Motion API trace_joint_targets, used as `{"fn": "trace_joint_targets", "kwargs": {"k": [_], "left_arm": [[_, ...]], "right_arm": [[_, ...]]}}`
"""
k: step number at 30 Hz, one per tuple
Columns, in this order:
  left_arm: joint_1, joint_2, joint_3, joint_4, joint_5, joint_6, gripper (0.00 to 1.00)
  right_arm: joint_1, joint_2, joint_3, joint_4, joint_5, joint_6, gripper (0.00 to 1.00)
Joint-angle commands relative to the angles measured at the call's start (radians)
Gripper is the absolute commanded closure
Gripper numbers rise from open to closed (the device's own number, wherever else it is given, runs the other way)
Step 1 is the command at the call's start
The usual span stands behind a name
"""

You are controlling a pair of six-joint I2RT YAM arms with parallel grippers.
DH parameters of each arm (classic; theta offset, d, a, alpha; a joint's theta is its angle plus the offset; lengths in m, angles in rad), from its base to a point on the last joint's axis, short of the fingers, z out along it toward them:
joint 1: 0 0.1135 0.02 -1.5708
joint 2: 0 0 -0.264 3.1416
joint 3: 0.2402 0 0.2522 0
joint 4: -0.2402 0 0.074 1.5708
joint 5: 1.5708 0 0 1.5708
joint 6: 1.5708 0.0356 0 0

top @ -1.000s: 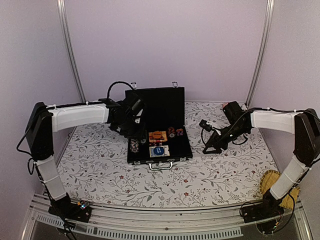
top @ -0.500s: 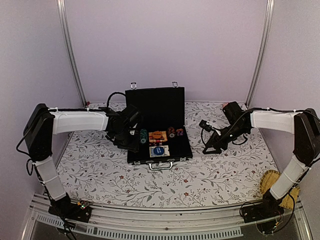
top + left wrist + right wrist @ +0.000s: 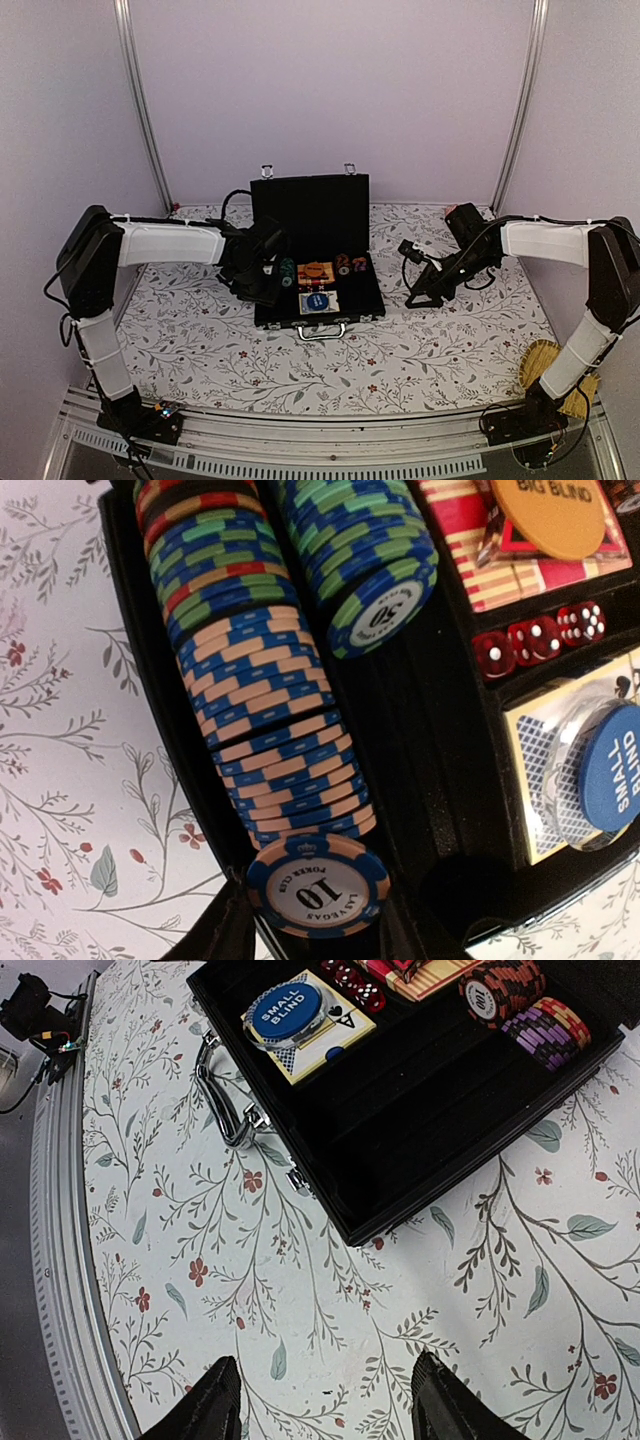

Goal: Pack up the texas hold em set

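The black briefcase (image 3: pixel 355 300) lies open in the middle of the table, lid upright and silver handle (image 3: pixel 322 331) toward me. Inside, the left wrist view shows rows of chips on edge (image 3: pixel 255 680), a blue-green row ending in a 50 chip (image 3: pixel 378 610), red dice (image 3: pixel 540 640), an orange disc (image 3: pixel 550 510), a blue disc (image 3: pixel 612 770) and cards (image 3: pixel 535 780). My left gripper (image 3: pixel 315 940) sits at the case's left column, shut on a blue-and-peach 10 chip (image 3: pixel 318 888) at the row's end. My right gripper (image 3: pixel 325 1405) is open and empty over the cloth, right of the case (image 3: pixel 450 1140).
A woven yellow straw item (image 3: pixel 545 365) lies at the near right by the right arm's base. The floral cloth (image 3: pixel 200 340) covers the table. Metal frame posts (image 3: pixel 140 100) stand at the back corners.
My left gripper has drawn back from the case's back left and come down toward the near end of the left chip column. The right arm has not moved.
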Motion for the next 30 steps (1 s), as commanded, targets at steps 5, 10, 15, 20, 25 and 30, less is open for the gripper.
{"fn": "trace_joint_targets", "kwargs": {"k": [5,10,15,20,25,30], "left_arm": [[0.007,0.048,0.014,0.018,-0.020,0.019,0.52],[0.011,0.046,0.009,0.017,-0.024,0.021,0.49],[0.010,0.016,0.012,0.005,-0.024,0.025,0.48],[0.007,-0.052,0.027,-0.039,-0.020,0.027,0.47],[0.008,-0.153,0.039,-0.060,-0.023,0.033,0.47],[0.018,-0.237,0.049,-0.045,-0.055,0.070,0.46]], "right_arm": [[-0.005,0.018,-0.003,-0.009,-0.019,0.005,0.41],[-0.005,0.021,-0.003,-0.009,-0.019,0.004,0.41],[-0.004,0.024,-0.003,-0.008,-0.019,0.004,0.40],[-0.005,0.024,0.001,-0.011,-0.020,0.006,0.41],[-0.005,0.004,0.027,-0.022,-0.016,0.009,0.40],[-0.005,0.002,0.079,-0.043,0.010,0.007,0.40]]}}
